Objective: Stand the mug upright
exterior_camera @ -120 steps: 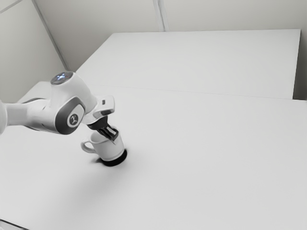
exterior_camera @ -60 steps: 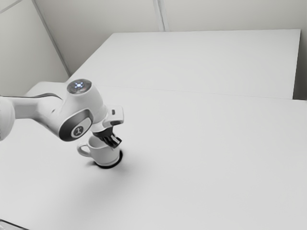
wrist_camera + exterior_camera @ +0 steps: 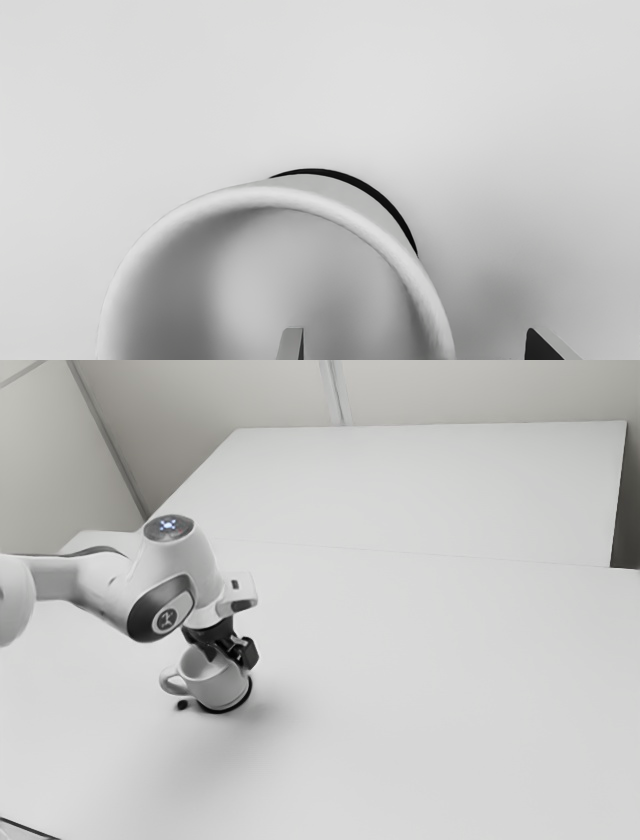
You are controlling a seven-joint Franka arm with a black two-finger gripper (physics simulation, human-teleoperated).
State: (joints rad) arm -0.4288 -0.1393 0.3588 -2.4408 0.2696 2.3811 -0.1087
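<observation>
At the exterior view's left, a small dark spot (image 3: 182,705) is being seen on the tabletop (image 3: 420,690) beside the handle (image 3: 172,681), which is being pointed leftward. Next, the mug (image 3: 213,691) is being shown mouth up, shifted slightly leftward from a second ago and apparently being carried by the tabletop, though whether its base is lying fully flat cannot be told. Further right, the tool (image 3: 229,661) is being held at the rim, its fingers now being kept wide apart where they were close together. One finger (image 3: 291,345) is being held over the mug's inside, the other (image 3: 557,347) outside, and nothing is being gripped. Beneath, a thinner dark band (image 3: 372,192) is being left than before. The task is seemingly being brought near its end; the rim could still be caught if the tool is being withdrawn sideways.
</observation>
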